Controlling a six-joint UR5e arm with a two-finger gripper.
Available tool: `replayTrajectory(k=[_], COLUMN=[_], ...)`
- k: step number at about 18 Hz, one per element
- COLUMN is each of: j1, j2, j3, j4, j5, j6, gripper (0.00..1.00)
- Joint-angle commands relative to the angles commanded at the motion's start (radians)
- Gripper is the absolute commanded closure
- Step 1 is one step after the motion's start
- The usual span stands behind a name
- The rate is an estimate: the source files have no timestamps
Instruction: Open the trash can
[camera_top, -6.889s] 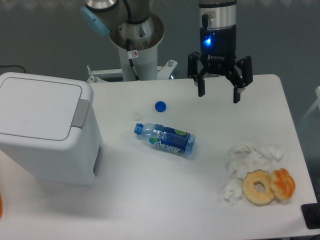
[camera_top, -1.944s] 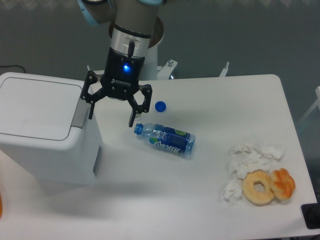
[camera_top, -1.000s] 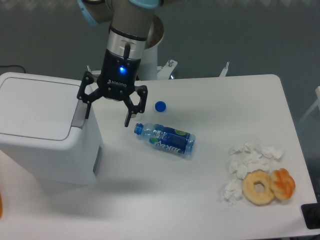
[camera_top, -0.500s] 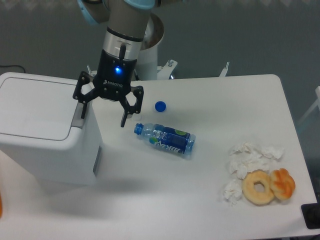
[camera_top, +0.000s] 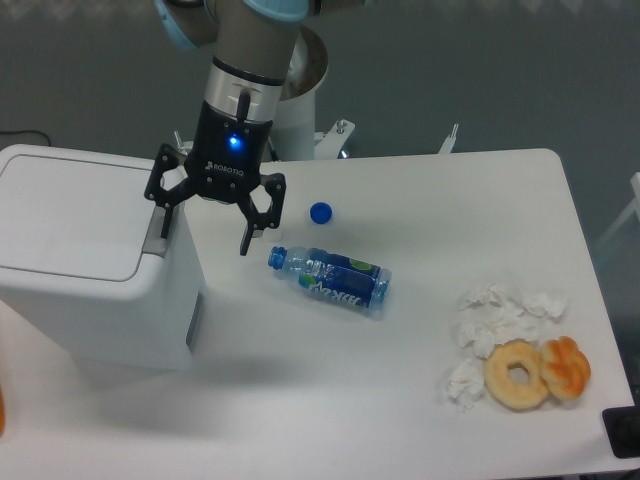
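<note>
The trash can (camera_top: 90, 270) is a big white box at the table's left, its flat lid (camera_top: 75, 210) down and a grey push tab (camera_top: 155, 232) on its right edge. My gripper (camera_top: 205, 235) hangs open over the can's right side. Its left finger is right above the grey tab and its right finger points down past the can's wall. Nothing is between the fingers. I cannot tell whether the left finger touches the tab.
A blue-labelled bottle (camera_top: 330, 278) lies just right of the gripper, with its blue cap (camera_top: 320, 212) loose behind it. Crumpled tissues (camera_top: 495, 320) and two doughnuts (camera_top: 535, 372) sit near the front right. The arm's base (camera_top: 275, 90) stands at the back.
The gripper came from the table's back right to the can's right edge. In the last second it has held still, over the grey tab, staying open.
</note>
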Motion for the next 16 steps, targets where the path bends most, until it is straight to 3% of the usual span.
replayTrajectory(k=[16], j1=[0.0], j2=[-0.003], j3=[-0.012], j4=[0.0], j5=[0.002], j6=[0.002], gripper=[0.0])
